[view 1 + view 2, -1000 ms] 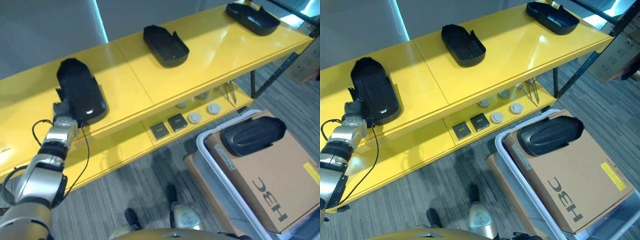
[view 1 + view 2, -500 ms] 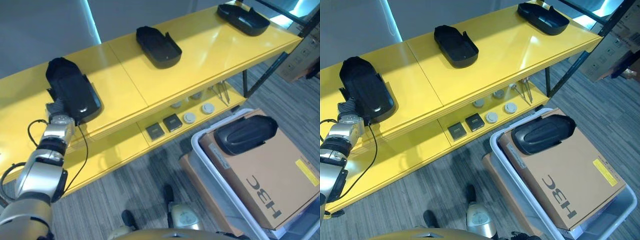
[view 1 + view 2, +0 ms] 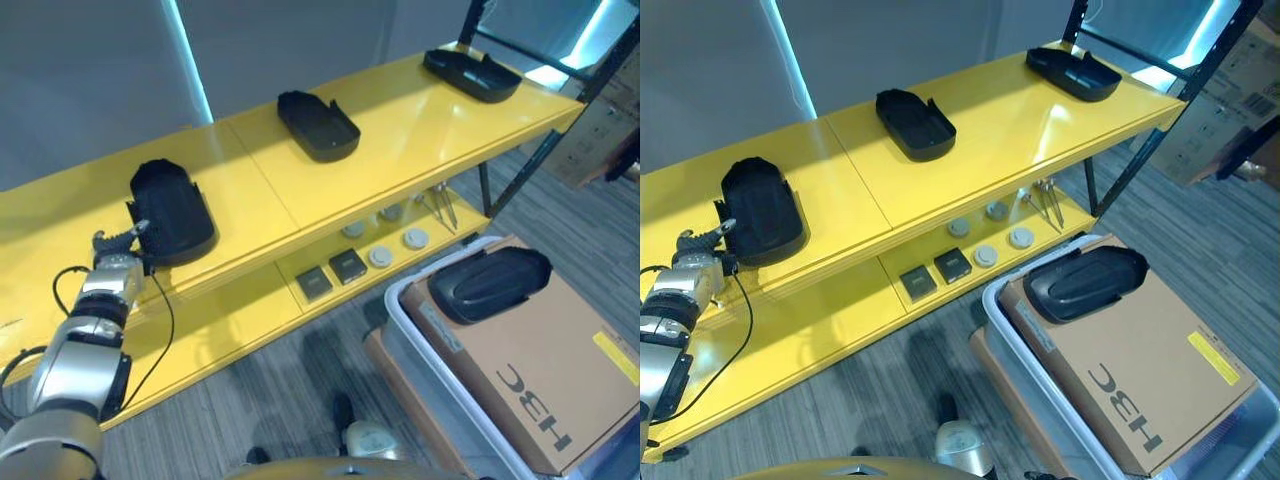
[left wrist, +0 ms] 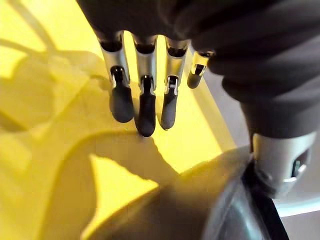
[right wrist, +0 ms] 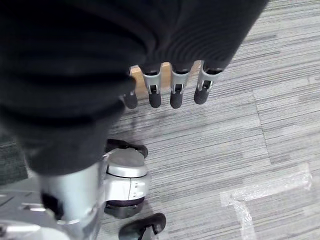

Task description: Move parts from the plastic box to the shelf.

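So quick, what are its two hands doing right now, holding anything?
Left hand: open, fingers straight, holding nothing, beside the black part on the yellow shelf.
Right hand: open, empty, hanging over the floor.

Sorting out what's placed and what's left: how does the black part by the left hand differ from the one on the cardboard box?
The part by the left hand lies on the yellow shelf, hollow side up. The part on the cardboard box rests in the plastic box, hollow side up. Both are black, elongated shells.

Head stereo pair looks down, sharing the shelf (image 3: 400,110); wrist cameras look close along each hand, left at shelf, right at floor (image 5: 260,130).
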Controlling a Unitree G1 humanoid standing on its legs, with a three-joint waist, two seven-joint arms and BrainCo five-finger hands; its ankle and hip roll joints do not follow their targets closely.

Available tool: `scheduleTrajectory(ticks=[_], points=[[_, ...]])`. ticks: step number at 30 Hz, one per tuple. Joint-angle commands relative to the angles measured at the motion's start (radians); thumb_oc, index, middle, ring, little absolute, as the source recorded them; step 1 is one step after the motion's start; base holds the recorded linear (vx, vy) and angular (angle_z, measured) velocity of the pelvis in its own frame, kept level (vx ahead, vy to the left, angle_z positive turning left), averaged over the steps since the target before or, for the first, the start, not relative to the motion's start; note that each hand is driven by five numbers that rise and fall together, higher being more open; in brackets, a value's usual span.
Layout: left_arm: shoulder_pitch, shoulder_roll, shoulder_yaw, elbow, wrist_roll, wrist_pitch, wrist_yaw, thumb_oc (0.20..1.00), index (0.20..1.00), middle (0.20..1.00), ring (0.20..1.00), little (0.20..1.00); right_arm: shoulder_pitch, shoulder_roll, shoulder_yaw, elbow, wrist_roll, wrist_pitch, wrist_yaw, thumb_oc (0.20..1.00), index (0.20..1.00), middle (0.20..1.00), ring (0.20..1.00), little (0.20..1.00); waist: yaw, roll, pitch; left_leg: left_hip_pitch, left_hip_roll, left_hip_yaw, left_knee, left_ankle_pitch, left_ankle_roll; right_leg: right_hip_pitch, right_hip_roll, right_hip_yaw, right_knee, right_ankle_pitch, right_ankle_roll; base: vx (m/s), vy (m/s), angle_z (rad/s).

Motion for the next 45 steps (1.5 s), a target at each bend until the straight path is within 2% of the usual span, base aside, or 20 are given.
scheduleTrajectory(ticks=[1,6,7,10,11,12,13,15,16,18,19,20,23,26,28,33,36,45], points=[[-0.014,0.087,0.028,0.040,0.078,-0.049,0.012,1.000,1.000,1.000,1.000,1.000,0.054,0.004,0.023,0.036,-0.048,0.002,-0.008,1.000,1.000,1.000,1.000,1.000,0.013,0.006,-0.050,-0.079,0.022,-0.066,0.030,-0.011,-0.005,0.013,0.013,0.009,0.070,-0.166,0.082,0.01,0.031,0.17],[0.012,0.161,0.041,-0.149,0.134,-0.136,-0.011,1.000,1.000,1.000,1.000,1.000,0.068,0.021,0.007,0.039,-0.052,0.007,-0.029,1.000,1.000,1.000,1.000,1.000,0.049,0.012,-0.061,-0.053,0.013,-0.074,0.014,-0.018,-0.002,0.044,0.005,-0.018,0.052,-0.161,0.086,0.00,0.036,0.07],[0.036,0.191,0.042,-0.255,0.136,-0.166,-0.024,1.000,1.000,1.000,1.000,1.000,0.074,0.027,-0.002,0.035,-0.057,0.007,-0.038,1.000,1.000,1.000,1.000,1.000,0.066,0.013,-0.061,-0.047,0.009,-0.082,0.011,-0.020,0.000,0.052,0.002,-0.026,0.049,-0.158,0.088,0.00,0.044,0.15],[0.078,0.230,0.062,-0.419,0.104,-0.225,-0.077,1.000,1.000,1.000,1.000,1.000,0.081,0.033,-0.011,0.037,-0.064,0.004,-0.046,1.000,1.000,1.000,1.000,1.000,0.086,0.011,-0.059,-0.042,0.007,-0.093,0.010,-0.024,0.002,0.063,-0.002,-0.034,0.046,-0.158,0.088,0.00,0.032,0.21],[0.105,0.241,0.082,-0.511,0.087,-0.226,-0.110,1.000,1.000,1.000,1.000,1.000,0.084,0.037,-0.019,0.037,-0.067,0.005,-0.047,1.000,1.000,1.000,1.000,1.000,0.095,0.009,-0.059,-0.040,0.005,-0.099,0.010,-0.025,0.003,0.068,-0.003,-0.037,0.044,-0.158,0.088,0.01,0.029,0.22],[0.177,0.230,0.123,-0.737,0.019,-0.203,-0.200,1.000,1.000,1.000,1.000,1.000,0.088,0.048,-0.038,0.042,-0.071,0.003,-0.050,1.000,1.000,1.000,1.000,1.000,0.117,0.004,-0.055,-0.033,0.000,-0.113,0.009,-0.033,0.004,0.082,-0.007,-0.047,0.039,-0.159,0.089,0.01,0.025,0.26],[0.190,0.225,0.130,-0.760,0.013,-0.204,-0.213,1.000,1.000,1.000,1.000,1.000,0.088,0.049,-0.039,0.042,-0.072,0.003,-0.051,1.000,1.000,1.000,1.000,1.000,0.120,0.003,-0.056,-0.036,0.000,-0.114,0.008,-0.030,0.004,0.079,-0.007,-0.047,0.039,-0.157,0.088,0.01,0.022,0.24],[0.266,0.177,0.150,-0.920,-0.040,-0.211,-0.321,1.000,1.000,1.000,1.000,1.000,0.090,0.059,-0.053,0.045,-0.076,0.001,-0.055,1.000,1.000,1.000,1.000,1.000,0.137,-0.001,-0.056,-0.036,-0.003,-0.126,0.005,-0.032,0.004,0.082,-0.008,-0.052,0.037,-0.155,0.088,0.00,0.012,0.11],[0.305,0.147,0.154,-0.991,-0.060,-0.206,-0.348,0.903,0.903,0.903,0.903,0.903,0.091,0.063,-0.058,0.043,-0.076,0.003,-0.056,1.000,1.000,1.000,1.000,1.000,0.144,-0.004,-0.054,-0.036,-0.004,-0.131,0.004,-0.033,0.005,0.084,-0.009,-0.054,0.036,-0.154,0.088,0.00,0.011,0.15],[0.349,0.109,0.155,-1.049,-0.086,-0.208,-0.408,0.586,0.586,0.586,0.586,0.586,0.093,0.068,-0.063,0.044,-0.074,0.005,-0.059,1.000,1.000,1.000,1.000,1.000,0.152,-0.006,-0.052,-0.036,-0.006,-0.137,0.004,-0.034,0.005,0.086,-0.010,-0.057,0.035,-0.154,0.088,0.01,0.010,0.16],[0.413,0.046,0.148,-1.128,-0.089,-0.210,-0.456,0.241,0.241,0.241,0.241,0.241,0.097,0.077,-0.072,0.049,-0.071,0.003,-0.064,1.000,1.000,1.000,1.000,1.000,0.163,-0.010,-0.049,-0.037,-0.008,-0.145,0.002,-0.034,0.005,0.087,-0.010,-0.058,0.034,-0.152,0.088,0.01,0.014,0.08],[0.437,0.028,0.146,-1.144,-0.086,-0.219,-0.484,0.200,0.200,0.200,0.200,0.200,0.099,0.079,-0.076,0.047,-0.070,0.005,-0.065,1.000,1.000,1.000,1.000,1.000,0.167,-0.011,-0.048,-0.037,-0.010,-0.147,0.002,-0.034,0.005,0.087,-0.010,-0.058,0.033,-0.152,0.088,0.00,0.000,0.00],[0.510,0.002,0.136,-1.164,-0.045,-0.255,-0.540,0.200,0.200,0.200,0.200,0.200,0.110,0.079,-0.088,0.047,-0.064,0.010,-0.064,1.000,1.000,1.000,1.000,1.000,0.176,-0.013,-0.043,-0.042,-0.011,-0.154,0.004,-0.034,0.005,0.084,-0.011,-0.057,0.033,-0.148,0.089,0.00,0.006,-0.02],[0.542,-0.008,0.107,-1.119,-0.122,-0.290,-0.561,0.200,0.200,0.200,0.200,0.200,0.111,0.069,-0.090,0.063,-0.052,-0.004,-0.059,1.000,1.000,1.000,1.000,1.000,0.179,-0.014,-0.036,-0.047,-0.013,-0.156,0.005,-0.034,0.008,0.079,-0.010,-0.054,0.034,-0.145,0.088,-0.02,0.018,-0.09],[0.541,-0.013,0.098,-1.090,-0.117,-0.308,-0.533,0.200,0.200,0.200,0.200,0.200,0.110,0.065,-0.087,0.067,-0.052,-0.009,-0.060,1.000,1.000,1.000,1.000,1.000,0.175,-0.014,-0.035,-0.047,-0.014,-0.153,0.005,-0.034,0.009,0.079,-0.010,-0.051,0.032,-0.144,0.088,0.00,0.020,-0.04],[0.482,-0.042,0.051,-0.903,-0.071,-0.431,-0.459,0.200,0.200,0.200,0.200,0.200,0.095,0.062,-0.063,0.115,-0.060,-0.043,-0.060,1.000,1.000,1.000,1.000,1.000,0.152,-0.017,-0.035,-0.040,-0.010,-0.133,0.005,-0.036,0.011,0.074,-0.010,-0.037,0.029,-0.137,0.091,0.01,0.008,-0.02],[0.438,-0.060,0.038,-0.832,-0.071,-0.454,-0.436,0.200,0.200,0.200,0.200,0.200,0.089,0.058,-0.057,0.135,-0.067,-0.060,-0.058,1.000,1.000,1.000,1.000,1.000,0.141,-0.016,-0.032,-0.039,-0.007,-0.128,0.008,-0.035,0.010,0.070,-0.010,-0.032,0.035,-0.138,0.091,0.01,0.004,-0.01],[0.337,-0.123,-0.022,-0.657,-0.061,-0.465,-0.386,0.200,0.200,0.200,0.200,0.200,0.069,0.044,-0.050,0.183,-0.105,-0.096,-0.043,1.000,1.000,1.000,1.000,1.000,0.108,-0.013,-0.023,-0.033,0.002,-0.114,0.015,-0.036,0.010,0.058,-0.006,-0.008,0.054,-0.144,0.093,0.02,0.002,-0.08]])
